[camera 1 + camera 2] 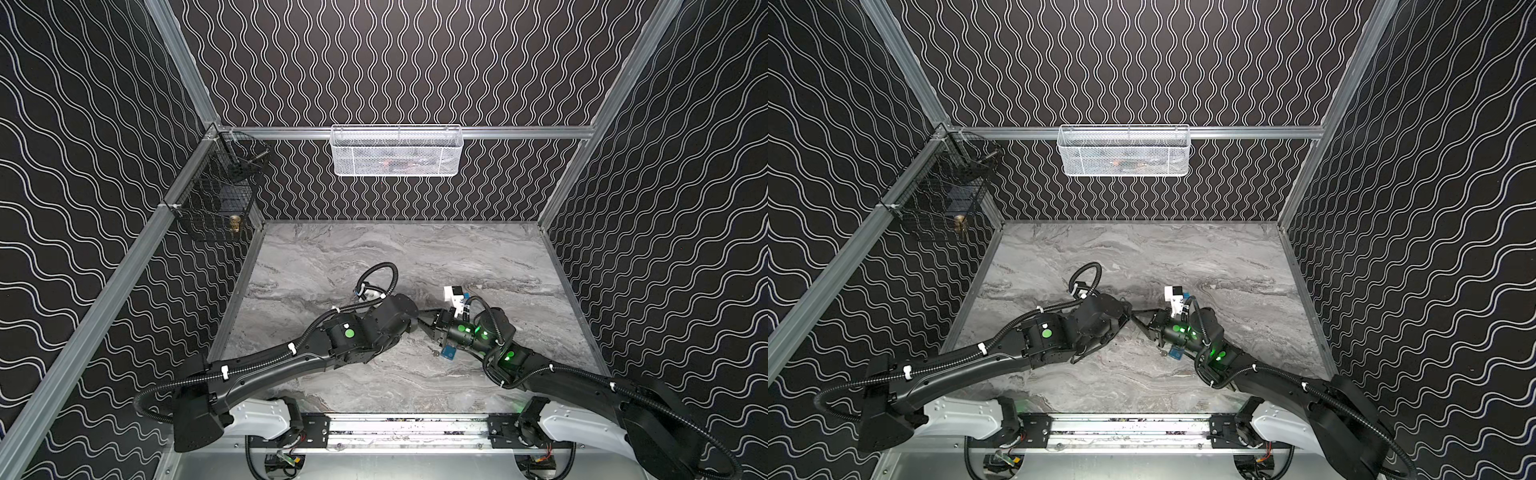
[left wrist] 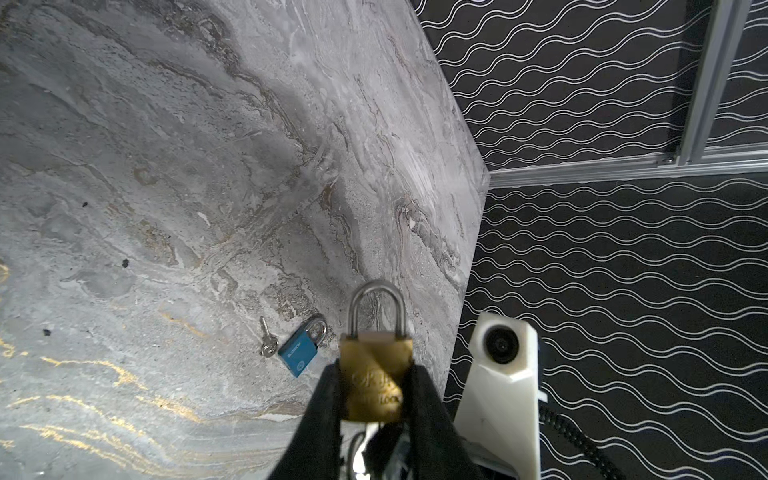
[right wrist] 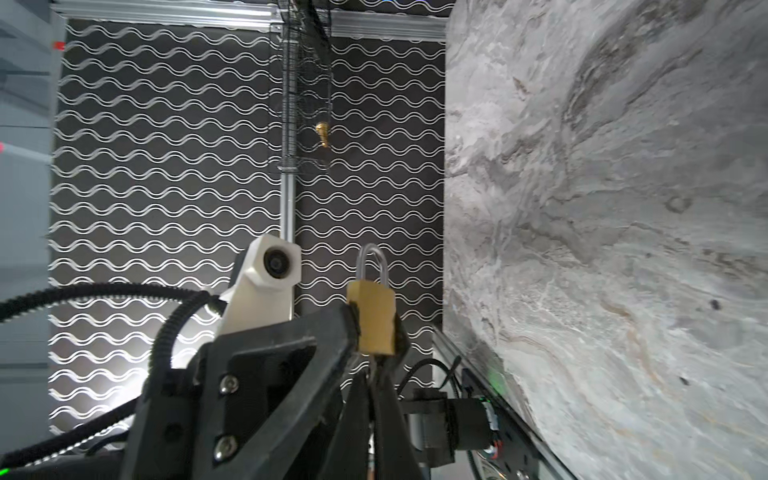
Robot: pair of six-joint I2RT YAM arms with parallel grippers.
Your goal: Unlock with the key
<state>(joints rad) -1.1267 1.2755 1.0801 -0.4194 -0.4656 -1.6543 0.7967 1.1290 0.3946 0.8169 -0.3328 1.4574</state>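
Left wrist: left pincer (image 2: 374, 388) clamps brass padlock (image 2: 375, 361), shackle (image 2: 377, 305) closed; right pincer (image 3: 376, 374) pinched shut beneath it, key unseen; unlocking not yet done.

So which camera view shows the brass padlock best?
The left wrist view: the brass padlock turns its broad face to the camera, shackle closed, body clamped in the left gripper. The right wrist view shows the brass padlock at an angle. In both top views the arms hide it almost wholly.
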